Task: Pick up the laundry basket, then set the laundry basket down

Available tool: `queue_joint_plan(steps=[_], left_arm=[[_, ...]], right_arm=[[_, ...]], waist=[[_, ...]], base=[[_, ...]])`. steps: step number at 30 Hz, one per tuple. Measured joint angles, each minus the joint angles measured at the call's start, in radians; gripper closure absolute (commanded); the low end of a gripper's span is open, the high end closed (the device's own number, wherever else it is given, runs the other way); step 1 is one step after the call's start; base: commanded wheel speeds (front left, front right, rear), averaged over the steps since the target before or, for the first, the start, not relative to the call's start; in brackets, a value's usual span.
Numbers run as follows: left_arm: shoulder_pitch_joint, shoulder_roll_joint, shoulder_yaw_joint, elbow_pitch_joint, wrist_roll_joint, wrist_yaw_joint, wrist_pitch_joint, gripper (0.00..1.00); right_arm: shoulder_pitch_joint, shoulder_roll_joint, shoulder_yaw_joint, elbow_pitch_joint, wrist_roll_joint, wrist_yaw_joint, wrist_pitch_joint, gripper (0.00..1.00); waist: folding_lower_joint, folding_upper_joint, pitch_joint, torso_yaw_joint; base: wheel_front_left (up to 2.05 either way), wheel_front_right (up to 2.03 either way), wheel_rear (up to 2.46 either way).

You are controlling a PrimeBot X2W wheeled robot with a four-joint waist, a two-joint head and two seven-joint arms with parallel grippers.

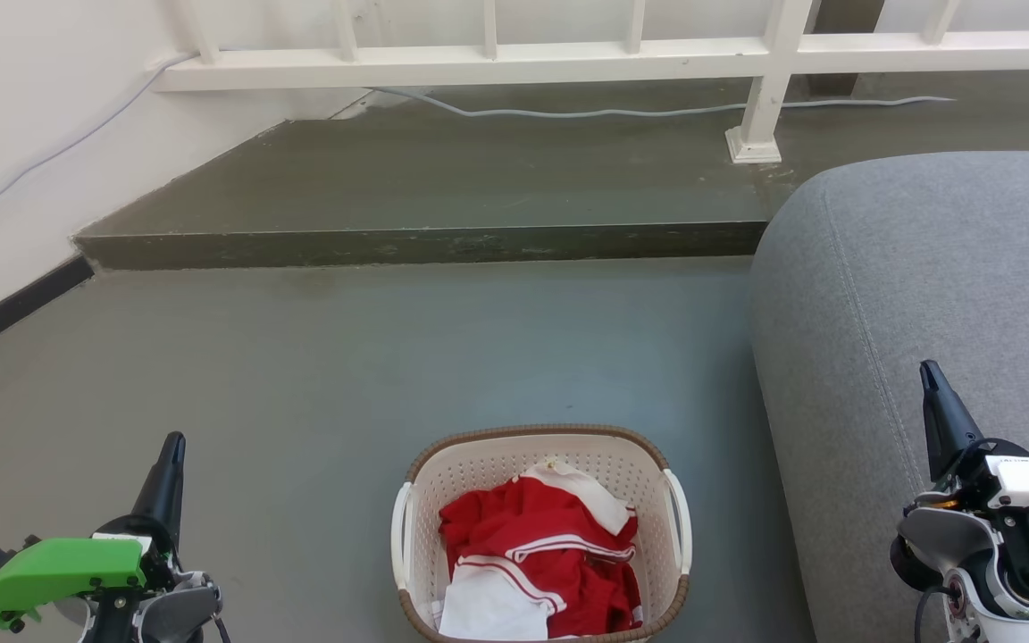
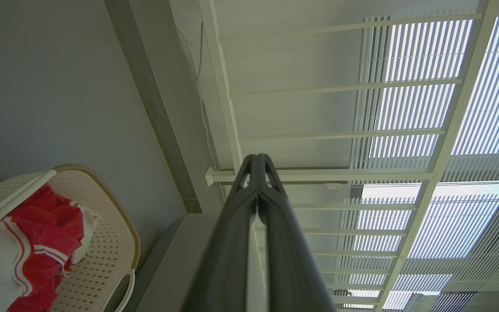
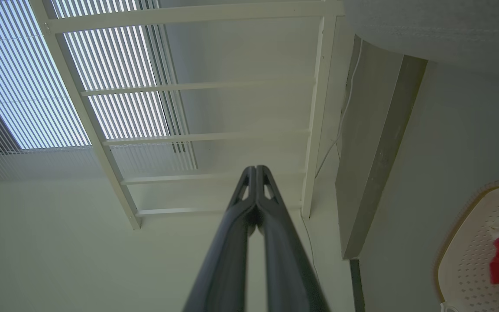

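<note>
The laundry basket (image 1: 648, 473) stands on the grey floor at the bottom middle of the head view, cream-white and perforated with a brown rim and white side handles, holding red and white clothes (image 1: 541, 558). My left gripper (image 1: 173, 444) is shut, well to the basket's left and apart from it. On the other side my right gripper (image 1: 928, 371) is also shut, in front of the sofa and apart from the basket. The left wrist view shows the basket (image 2: 115, 242) at lower left beside the closed fingers (image 2: 256, 162). In the right wrist view the basket (image 3: 470, 251) sits at the lower right edge.
A grey sofa (image 1: 934, 268) rises right beside the basket. A raised concrete step (image 1: 425, 243) crosses the floor ahead, with a white railing (image 1: 568, 58) and a cable (image 1: 622, 112) on it. A white wall (image 1: 32, 161) with a dark skirting closes the left side.
</note>
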Motion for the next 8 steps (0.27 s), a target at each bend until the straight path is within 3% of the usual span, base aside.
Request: queue_joint_plan(steps=[8], left_arm=[[0.000, 0.000, 0.000, 0.000, 0.000, 0.000, 0.000, 1.00]], right_arm=[[0.000, 0.000, -0.001, 0.000, 0.000, 0.000, 0.000, 1.00]], waist=[[0.0000, 0.0000, 0.000, 0.000]], base=[[0.00, 0.00, 0.00]])
